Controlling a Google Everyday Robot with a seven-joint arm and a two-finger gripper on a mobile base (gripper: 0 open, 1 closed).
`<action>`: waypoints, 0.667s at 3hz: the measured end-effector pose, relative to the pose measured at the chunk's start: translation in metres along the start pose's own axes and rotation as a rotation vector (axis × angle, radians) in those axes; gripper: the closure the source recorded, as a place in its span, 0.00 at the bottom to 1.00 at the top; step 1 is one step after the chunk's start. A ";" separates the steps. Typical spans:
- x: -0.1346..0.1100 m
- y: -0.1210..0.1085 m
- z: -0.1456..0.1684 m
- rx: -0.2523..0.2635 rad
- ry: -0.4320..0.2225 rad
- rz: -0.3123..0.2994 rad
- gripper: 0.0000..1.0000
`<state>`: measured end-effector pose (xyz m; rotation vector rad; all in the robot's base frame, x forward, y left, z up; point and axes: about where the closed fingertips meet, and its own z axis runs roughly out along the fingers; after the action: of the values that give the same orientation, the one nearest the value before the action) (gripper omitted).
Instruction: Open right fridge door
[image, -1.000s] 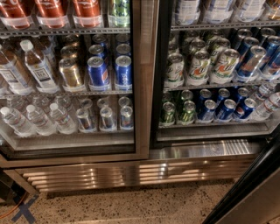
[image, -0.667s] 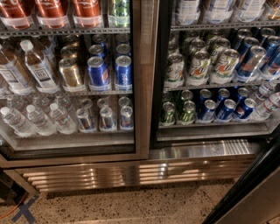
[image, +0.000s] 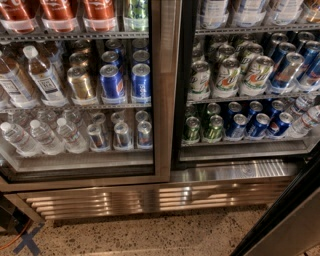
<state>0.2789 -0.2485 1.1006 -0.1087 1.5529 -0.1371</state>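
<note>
Nothing has moved since before. The right fridge door (image: 299, 229) stands open right of the grille (image: 150, 197), long edge slanting up-right; our gripper is out of view.

right fridge door (image: 278, 220): blk matt rim noted | grille (image: 150, 197): brushed st. steel | cans (image: 111, 80): glossy metal | floor (image: 150, 235): speckled, smooth

Blue cans (image: 111, 80) and gold cans (image: 80, 82) seen behind glass, green-and-white cans (image: 227, 75) to the right, red cans (image: 60, 12) above, clear water bottles (image: 40, 135) capped in white, brushed steel grille (image: 150, 197), beige floor (image: 150, 235) speckled dark, blue cross (image: 27, 240) marked on it, right fridge door (image: 285, 215) rimmed in black.
</note>
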 end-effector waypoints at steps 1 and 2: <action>0.000 0.000 0.000 0.000 0.000 0.000 0.72; 0.000 0.000 0.000 0.000 0.000 0.000 0.72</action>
<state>0.2789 -0.2485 1.1006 -0.1087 1.5529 -0.1371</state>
